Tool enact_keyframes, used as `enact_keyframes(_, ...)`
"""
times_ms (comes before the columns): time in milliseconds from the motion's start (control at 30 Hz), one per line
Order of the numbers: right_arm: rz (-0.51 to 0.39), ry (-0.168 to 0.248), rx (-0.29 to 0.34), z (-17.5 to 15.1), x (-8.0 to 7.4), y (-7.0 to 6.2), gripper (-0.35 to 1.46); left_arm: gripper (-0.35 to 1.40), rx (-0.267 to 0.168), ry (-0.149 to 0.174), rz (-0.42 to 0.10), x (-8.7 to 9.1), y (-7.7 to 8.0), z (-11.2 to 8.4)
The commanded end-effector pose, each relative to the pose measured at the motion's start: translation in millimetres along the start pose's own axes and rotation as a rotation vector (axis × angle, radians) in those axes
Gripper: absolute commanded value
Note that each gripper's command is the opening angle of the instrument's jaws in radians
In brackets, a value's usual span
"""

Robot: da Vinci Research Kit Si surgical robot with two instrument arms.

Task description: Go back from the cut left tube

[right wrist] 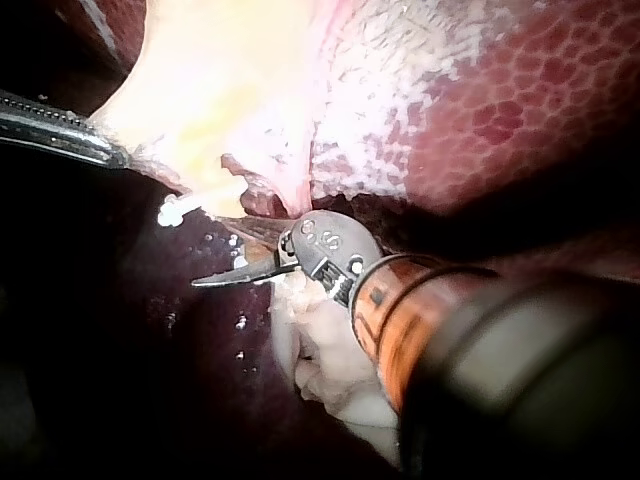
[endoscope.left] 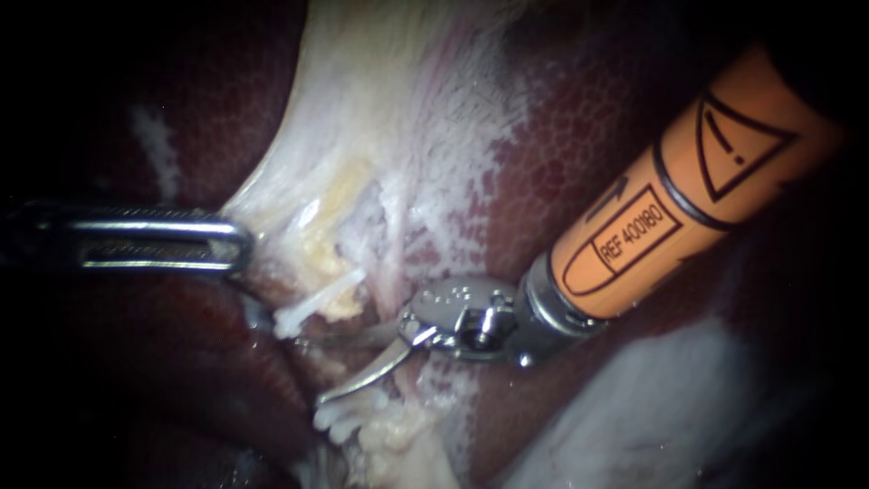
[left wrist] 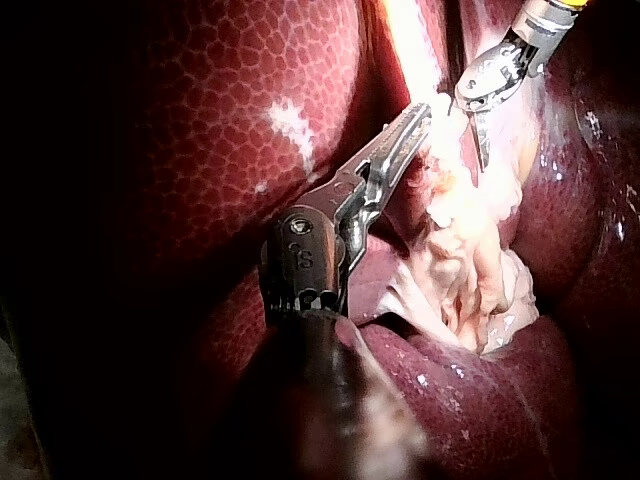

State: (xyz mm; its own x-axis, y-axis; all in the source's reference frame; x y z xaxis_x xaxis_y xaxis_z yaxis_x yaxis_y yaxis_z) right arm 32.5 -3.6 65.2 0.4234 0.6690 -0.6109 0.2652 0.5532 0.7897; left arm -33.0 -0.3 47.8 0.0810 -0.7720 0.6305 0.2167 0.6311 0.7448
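Orange-sleeved right instrument (endoscope.left: 330, 380) | jaws seemingly parted between white cut left tube (endoscope.left: 312, 308) stumps | steel left instrument (endoscope.left: 237, 243) clamped on pale tissue (endoscope.left: 299, 204) | stump may be snagged if blades are withdrawn askew

Our only backdrop was the liver (endoscope.left: 588, 127), dark red and finely mottled, wet enough to throw small glints. A sheet of pale tissue (endoscope.left: 380, 81) ran down across it, cream and yellowish where the light fell hardest. The light was narrow: bright in the middle, fading fast, so the edges of every view sank into black. We saw a whitish streak (endoscope.left: 154, 145) on the dim lobe at the endoscope view's left and a blurred grey-white patch (endoscope.left: 652, 407) low on its right.
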Motion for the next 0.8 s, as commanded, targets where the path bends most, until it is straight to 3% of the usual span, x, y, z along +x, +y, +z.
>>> enact_keyframes(33,-0.002,-0.001,0.002,-0.2,-0.1,-0.1,0.78,-0.35,-0.003,-0.001,0.0,0.0,0.1,0.0)
enact_keyframes(567,-0.015,0.011,-0.025,-7.8,-1.4,-1.7,0.69,-0.35,-0.009,-0.002,0.001,0.3,1.3,-0.3)
enact_keyframes(800,-0.161,0.036,-0.137,-12.6,-0.9,-1.5,1.01,-0.35,-0.009,-0.002,0.001,0.3,1.3,-0.3)
